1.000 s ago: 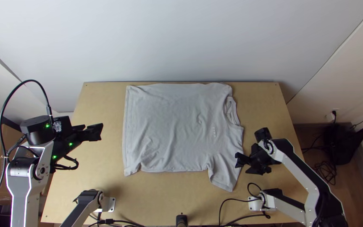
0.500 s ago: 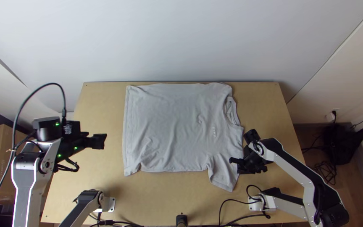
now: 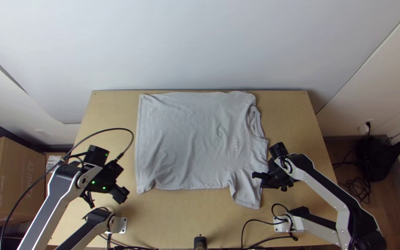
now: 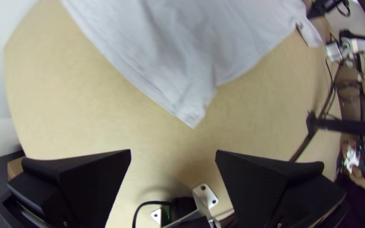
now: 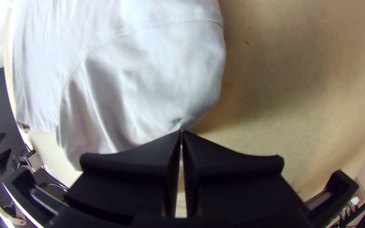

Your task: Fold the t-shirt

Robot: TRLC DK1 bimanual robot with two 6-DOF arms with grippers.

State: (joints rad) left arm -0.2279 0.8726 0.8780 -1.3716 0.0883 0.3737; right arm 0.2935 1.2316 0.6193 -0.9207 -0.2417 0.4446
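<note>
The grey t-shirt point(image 3: 195, 139) lies spread on the table, hem to the left, collar to the right, its near sleeve point(image 3: 246, 189) pointing toward the near edge. At the table's left side, my left gripper point(image 3: 122, 196) is off the shirt, near its near-left corner; in the left wrist view my left gripper point(image 4: 173, 158) stands open with nothing between its fingers. My right gripper point(image 3: 260, 179) is at the near sleeve's outer edge. In the right wrist view my right gripper point(image 5: 181, 133) is shut on the sleeve point(image 5: 148, 84), pinching a bit of its edge.
Bare wooden tabletop point(image 3: 186, 215) runs along the near side, with cables and two lower arm links point(image 3: 86, 231) on brackets there. A wall stands behind the table's far edge. A cardboard box point(image 3: 17, 180) is off the left side.
My left gripper has swung toward the near edge and turned. My right gripper stayed at the sleeve and went from open to shut on it; the sleeve's end has shifted slightly.
</note>
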